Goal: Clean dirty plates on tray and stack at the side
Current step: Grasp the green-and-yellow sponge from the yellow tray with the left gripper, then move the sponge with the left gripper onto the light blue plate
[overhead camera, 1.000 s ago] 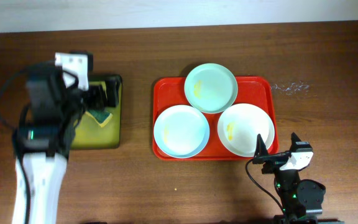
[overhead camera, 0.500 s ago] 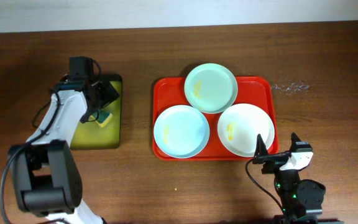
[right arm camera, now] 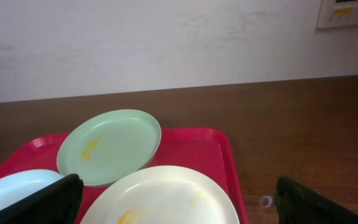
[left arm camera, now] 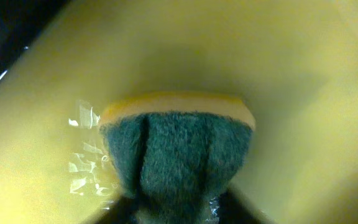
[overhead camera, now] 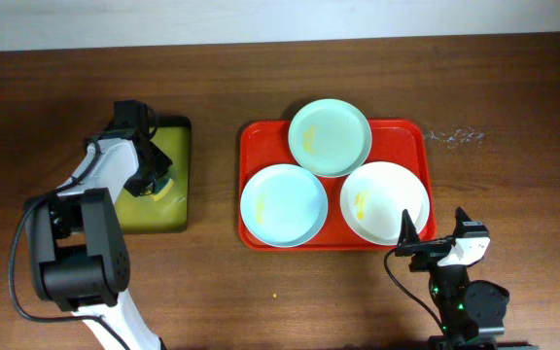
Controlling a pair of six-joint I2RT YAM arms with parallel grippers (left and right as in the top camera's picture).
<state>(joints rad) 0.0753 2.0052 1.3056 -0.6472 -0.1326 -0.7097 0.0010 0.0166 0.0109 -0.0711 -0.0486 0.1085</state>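
Three plates lie on the red tray (overhead camera: 261, 141): a pale green plate (overhead camera: 330, 137) at the back, a pale blue plate (overhead camera: 283, 204) front left and a white plate (overhead camera: 385, 201) front right. Green and white carry yellow smears. My left gripper (overhead camera: 152, 180) is down in the yellowish tray (overhead camera: 168, 209), its dark fingers pinching a green-and-yellow sponge (left arm camera: 179, 149), which is creased between them. My right gripper (overhead camera: 433, 226) stands open at the red tray's front right corner. In the right wrist view the white plate (right arm camera: 173, 193) lies just ahead of those fingers.
The black-rimmed yellowish tray sits left of the red tray with a strip of bare wood between them. Some light glints (overhead camera: 452, 136) lie right of the red tray, and a small ring (right arm camera: 265, 201) of light lies on the wood by its right rim. A pale wall runs along the back.
The left arm dropped into the yellowish tray and its fingers closed on the sponge. The right arm and the plates have not moved.
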